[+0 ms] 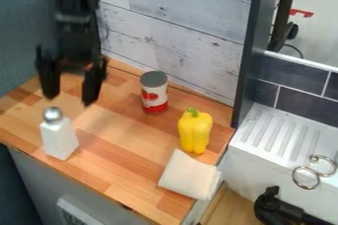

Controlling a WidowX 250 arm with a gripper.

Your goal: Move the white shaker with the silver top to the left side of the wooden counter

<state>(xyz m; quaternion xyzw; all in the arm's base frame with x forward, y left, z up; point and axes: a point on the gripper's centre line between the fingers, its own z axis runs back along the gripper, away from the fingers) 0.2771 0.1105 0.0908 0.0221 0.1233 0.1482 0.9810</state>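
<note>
The pepper (194, 134) is yellow, the can (154, 95) red and white, and the wall (178, 17) pale grey with darker streaks.

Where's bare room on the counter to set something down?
The widest bare patch of counter lies between the white bottle and the can, yellow pepper and cloth. The right side is crowded, pepper and cloth nearly meeting.

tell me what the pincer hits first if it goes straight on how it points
Probably the white shaker, whose silver cap shows just below the pincer; depth is unclear, so it could be the wooden counter instead.
</note>
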